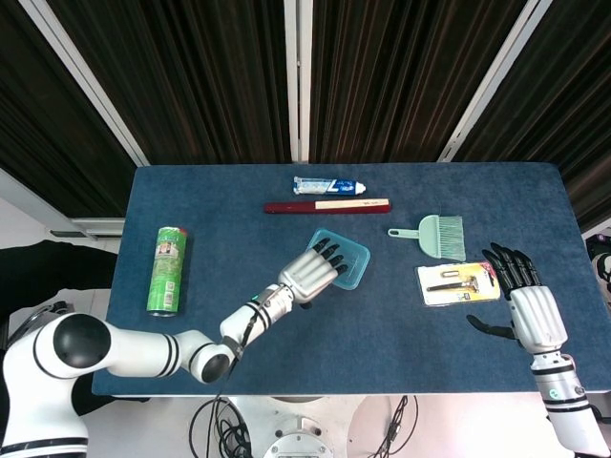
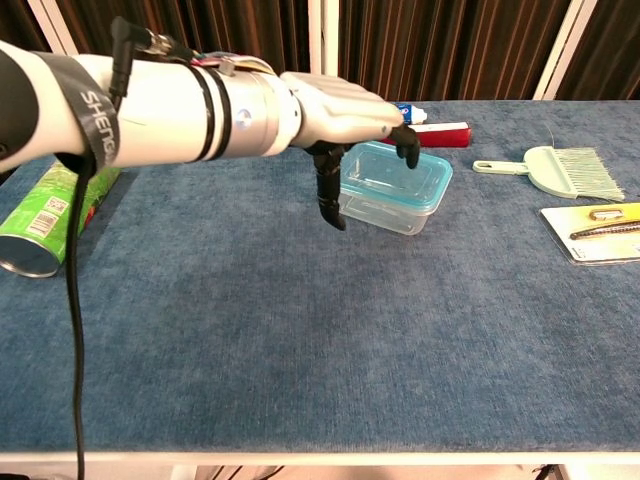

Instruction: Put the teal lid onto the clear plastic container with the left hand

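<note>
Blue-cloth table [image 1: 286, 196] against dark vertical slats, white posts between them. Clear plastic container [image 2: 396, 206] sits center frame in both views, teal lid [image 2: 420, 180] already seated on top of it. Left hand [image 1: 313, 272] hovers over the container's left part, palm down, fingers spread and holding nothing; chest view shows dark fingertips [image 2: 408, 146] over the lid and the thumb hanging down just left of the container wall. Cannot tell if any fingertip touches the lid. Left arm [image 2: 150, 110] enters from upper left in chest view, black strap on it reads "SHEN..." (rest cut off).

Right hand [image 1: 523, 296] at lower right of head view, held well above the table near its edge, fingers apart, empty; not seen in chest view.

Other items: green can [image 1: 166, 269] lying on its side at left, label print too small to read. Toothpaste tube [image 1: 328, 185] upper center, blue/white, text unreadable. Dark red strip [image 1: 327, 205] with a pale section just below the tube. Mint hand brush [image 1: 431, 235] right of the container. Carded tool pack [image 1: 457, 283] on yellow backing, right side, just beside the right hand.
</note>
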